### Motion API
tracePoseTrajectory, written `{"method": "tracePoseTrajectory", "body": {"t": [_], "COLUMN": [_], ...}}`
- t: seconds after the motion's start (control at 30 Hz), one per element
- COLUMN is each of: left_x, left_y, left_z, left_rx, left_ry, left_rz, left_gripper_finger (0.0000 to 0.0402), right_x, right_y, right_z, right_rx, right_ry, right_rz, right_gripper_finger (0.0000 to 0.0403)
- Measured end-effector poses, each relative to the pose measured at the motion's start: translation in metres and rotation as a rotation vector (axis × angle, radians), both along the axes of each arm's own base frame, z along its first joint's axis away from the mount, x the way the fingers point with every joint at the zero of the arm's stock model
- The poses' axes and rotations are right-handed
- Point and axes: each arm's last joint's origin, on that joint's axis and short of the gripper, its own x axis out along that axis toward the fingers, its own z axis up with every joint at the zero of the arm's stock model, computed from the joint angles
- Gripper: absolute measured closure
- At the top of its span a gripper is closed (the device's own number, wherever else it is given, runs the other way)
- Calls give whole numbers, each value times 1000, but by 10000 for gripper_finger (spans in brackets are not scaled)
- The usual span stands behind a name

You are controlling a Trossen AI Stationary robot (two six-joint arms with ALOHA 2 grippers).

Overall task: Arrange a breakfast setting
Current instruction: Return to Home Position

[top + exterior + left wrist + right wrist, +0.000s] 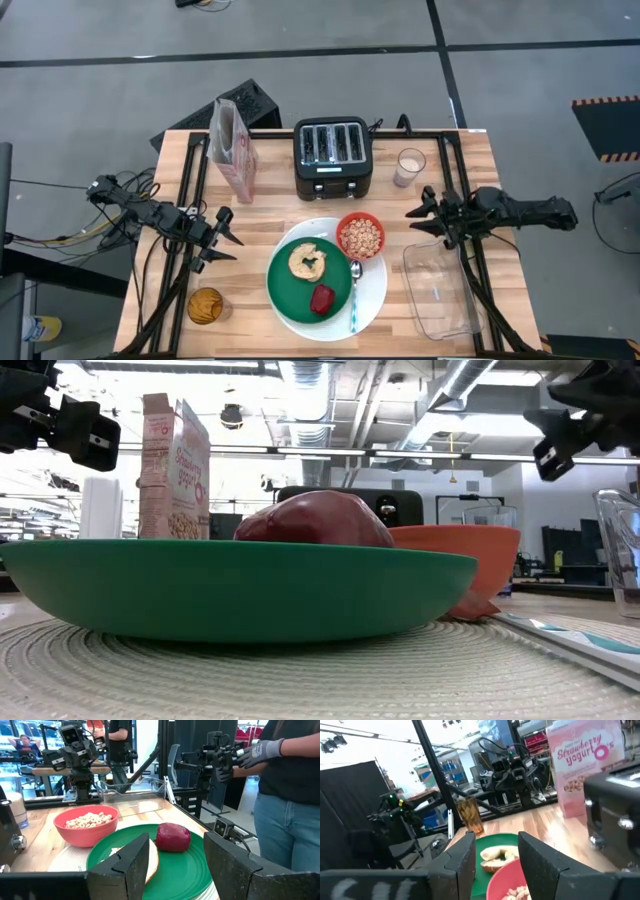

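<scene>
A large white placemat [378,292] lies at the table's near middle. On it rest a smaller green plate [292,290] with a toasted bagel [307,261] and a red food piece [322,299], a red bowl [360,236] of cereal rings, and a teal-handled spoon [354,300]. My left gripper [235,250] hovers open left of the green plate, pointing level at it, with nothing between its fingers [131,860]. My right gripper [410,221] hovers open right of the bowl, above the clear tray's far end, also holding nothing.
A black toaster [333,157], a pink cereal box [232,148] and a glass of milk [409,166] stand along the far side. An amber glass [205,305] sits near left and a clear plastic tray [440,290] near right. A person's gloved hand [260,750] shows beyond the table.
</scene>
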Motion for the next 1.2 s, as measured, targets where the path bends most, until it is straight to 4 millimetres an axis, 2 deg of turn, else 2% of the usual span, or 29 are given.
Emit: {"method": "tracePoseTrajectory", "body": {"t": [0.23, 1.2], "left_x": [0, 0], "left_y": [0, 0], "left_z": [0, 0], "left_rx": [0, 0], "left_ry": [0, 0], "left_rz": [0, 0], "left_gripper_finger": [226, 226], "right_x": [6, 7], "right_y": [0, 0], "right_z": [-18, -27], "right_rx": [48, 67], "right_ry": [-10, 81], "right_rz": [5, -2], "right_gripper_finger": [235, 235]}}
